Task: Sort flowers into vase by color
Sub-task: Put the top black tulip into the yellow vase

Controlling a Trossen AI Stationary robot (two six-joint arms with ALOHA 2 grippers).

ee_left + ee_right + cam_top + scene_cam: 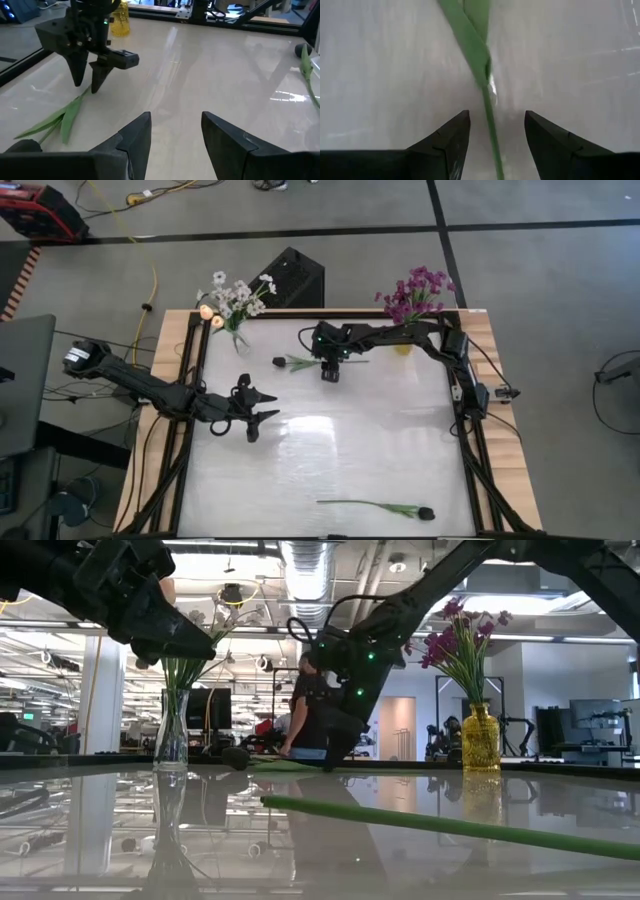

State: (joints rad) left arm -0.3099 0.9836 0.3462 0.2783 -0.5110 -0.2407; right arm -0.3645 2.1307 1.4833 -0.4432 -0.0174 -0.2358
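Observation:
A dark-budded flower (300, 362) lies flat on the white table near its far edge, bud (279, 362) toward the left. My right gripper (330, 373) points steeply down over its green stem (490, 120). The gripper is open, with one finger (455, 135) on each side of the stem and a gap to it on both sides. My left gripper (272, 407) waits open above the table's left middle, holding nothing. A second dark-budded flower (380, 507) lies by the near edge.
A clear vase (238, 338) with white blossoms and peach buds stands at the far left. A yellow vase (403, 347) with purple flowers (415, 292) stands at the far right, close behind my right arm. A black frame (470, 450) rims the table.

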